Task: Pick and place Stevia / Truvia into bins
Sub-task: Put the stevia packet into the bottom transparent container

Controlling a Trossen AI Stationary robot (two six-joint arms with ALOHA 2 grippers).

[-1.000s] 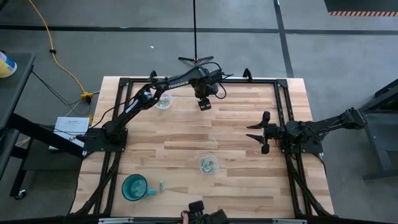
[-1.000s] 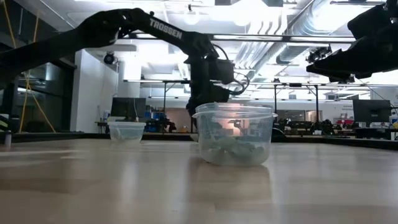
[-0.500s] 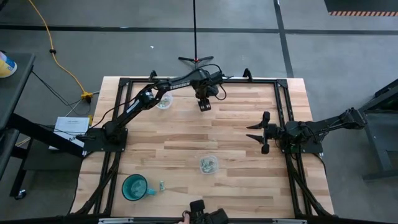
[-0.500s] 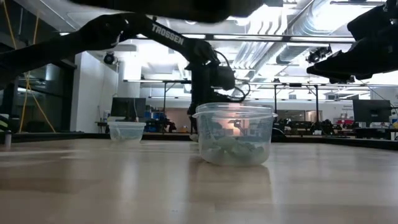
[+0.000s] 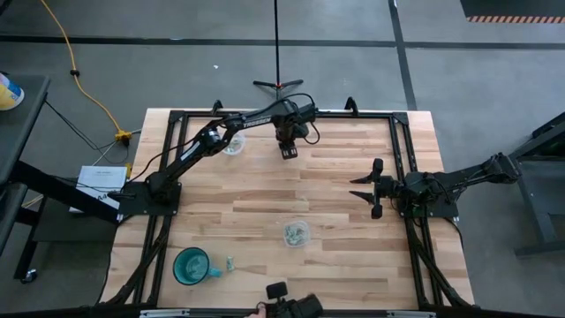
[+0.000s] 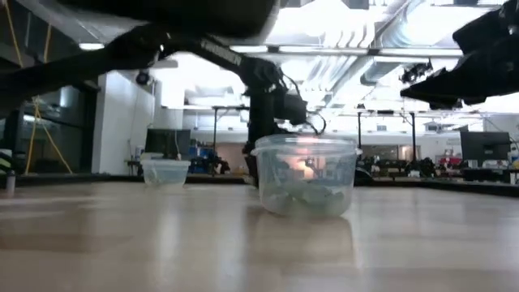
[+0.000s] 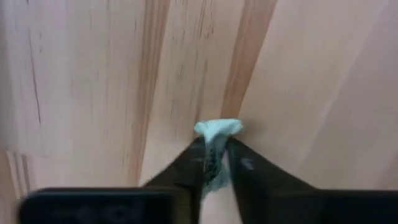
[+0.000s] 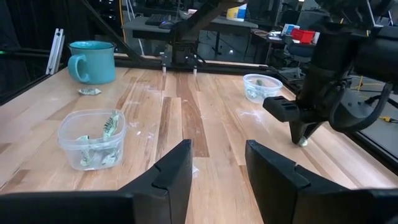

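Observation:
My left gripper (image 5: 289, 152) is over the table's far middle, shut on a pale green sachet (image 7: 217, 127) just above the wood. It also shows in the right wrist view (image 8: 303, 138). One clear cup (image 5: 233, 144) stands at the far left and holds a few sachets. A second clear cup (image 5: 297, 233) with several sachets stands near the middle front. A loose sachet (image 5: 229, 263) lies flat beside the teal cup (image 5: 191, 265). My right gripper (image 5: 364, 187) waits open and empty at the right. My left gripper pinches the sachet between its two fingertips (image 7: 200, 155). The sachet's crumpled free end (image 7: 219, 126) sticks out past the tips. The fingers point down at the table. Whether the sachet touches the wood, I cannot tell.
A dark object with a hand beside it (image 5: 287, 307) is at the table's near edge and shades the top of the low view. A black frame (image 5: 265, 113) runs around the table. Bare wood (image 5: 335, 168) lies between the two grippers.
My left arm has sunk a little toward the table at the far middle, and has closed on the sachet. The dark shape at the near edge has spread further across the top of the low view.

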